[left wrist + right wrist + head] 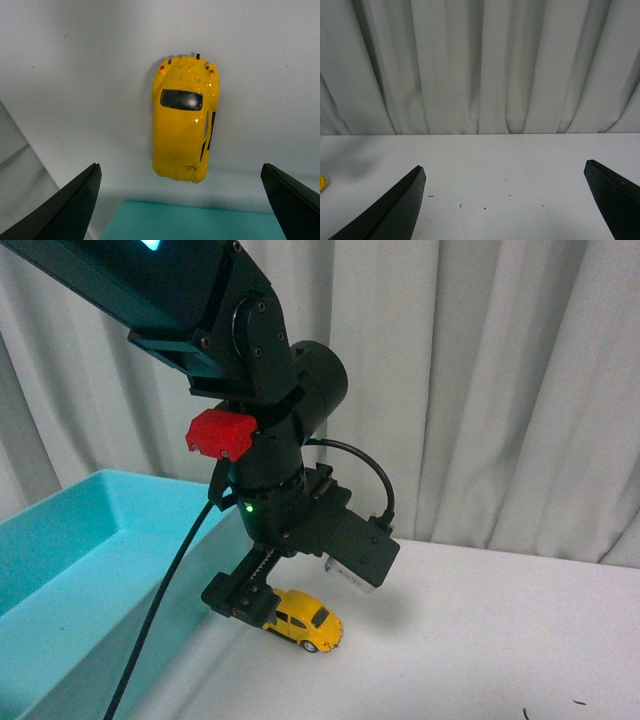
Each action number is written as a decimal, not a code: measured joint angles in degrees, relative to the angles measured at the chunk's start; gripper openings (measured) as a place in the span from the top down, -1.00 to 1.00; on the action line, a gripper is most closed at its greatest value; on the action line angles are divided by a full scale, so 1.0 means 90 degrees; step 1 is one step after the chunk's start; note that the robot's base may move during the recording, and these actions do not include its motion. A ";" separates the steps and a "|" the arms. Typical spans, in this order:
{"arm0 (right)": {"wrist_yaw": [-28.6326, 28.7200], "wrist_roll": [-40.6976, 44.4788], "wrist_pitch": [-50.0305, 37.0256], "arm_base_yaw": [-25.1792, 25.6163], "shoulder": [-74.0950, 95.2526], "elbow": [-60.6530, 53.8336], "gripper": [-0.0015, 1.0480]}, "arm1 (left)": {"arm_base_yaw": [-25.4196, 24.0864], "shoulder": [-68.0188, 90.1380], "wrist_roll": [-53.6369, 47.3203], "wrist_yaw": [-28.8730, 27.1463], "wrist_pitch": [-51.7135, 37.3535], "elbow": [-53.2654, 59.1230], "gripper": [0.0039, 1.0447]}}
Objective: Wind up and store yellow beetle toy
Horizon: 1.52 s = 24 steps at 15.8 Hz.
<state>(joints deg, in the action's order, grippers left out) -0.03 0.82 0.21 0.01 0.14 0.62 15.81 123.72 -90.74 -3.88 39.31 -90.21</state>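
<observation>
Just right of the teal bin (90, 540), the left gripper (180, 170) hangs, fingers spread wide, over the yellow beetle toy (182, 125) on the white table (480, 640), where an off-centre squeeze could roll it away; the right gripper (505, 170) gapes empty.

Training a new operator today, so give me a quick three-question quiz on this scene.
1. True or false: the left fingers are shut on the toy car.
2. What stands beside the car? A: teal bin; B: red bowl; C: cardboard box.
3. What do the right fingers hold?
Key: 1 false, they are open and the car lies untouched between them; 2 A; 3 nothing.
</observation>
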 joint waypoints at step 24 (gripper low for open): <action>0.0002 0.0000 0.0000 0.0000 0.0000 0.0000 -0.87 | 0.0318 0.0942 -0.0386 0.1078 0.0039 -0.0695 0.22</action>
<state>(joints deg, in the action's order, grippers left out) -0.01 0.82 0.21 0.01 0.14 0.62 18.68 132.20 -94.21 5.82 39.66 -96.47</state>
